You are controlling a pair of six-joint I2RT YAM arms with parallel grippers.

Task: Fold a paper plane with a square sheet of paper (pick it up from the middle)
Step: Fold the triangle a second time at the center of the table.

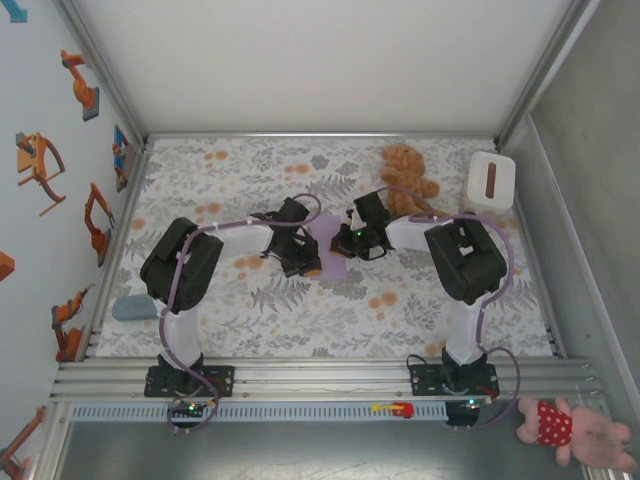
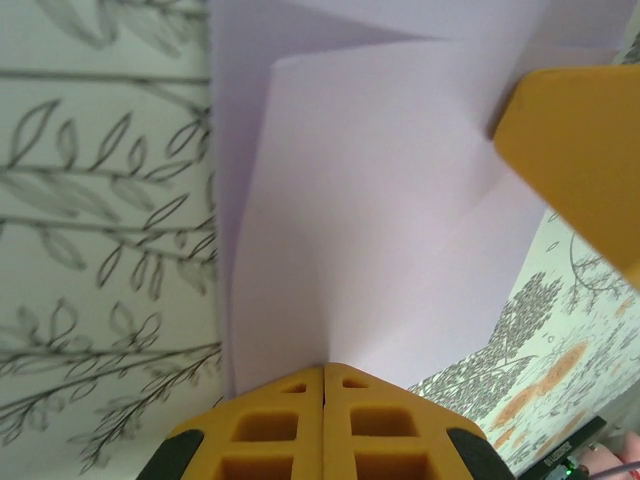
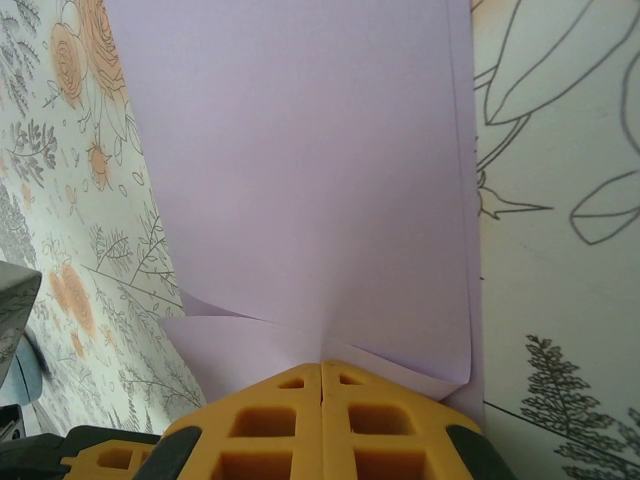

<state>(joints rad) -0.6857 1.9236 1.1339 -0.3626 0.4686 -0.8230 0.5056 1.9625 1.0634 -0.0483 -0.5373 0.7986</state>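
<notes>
Both arms reach in from their bases with elbows raised and bent, forearms turned inward so the wrists face each other just in front of the brown teddy bear (image 1: pixel 405 175), on its near-left side. The left end effector (image 1: pixel 306 260) is clenched, its yellow fingers (image 2: pixel 270 430) pressed together on an edge of the square sheet of paper (image 3: pixel 300 180). The right end effector (image 1: pixel 352 240), nearer the bear, is likewise clenched on the opposite edge of the sheet. The lavender sheet sits between the two wrists, low over the floral bench (image 1: pixel 300 310) just in front of the bear. It is partly folded, with one flap lying over another and a crease running out from the left pinch.
</notes>
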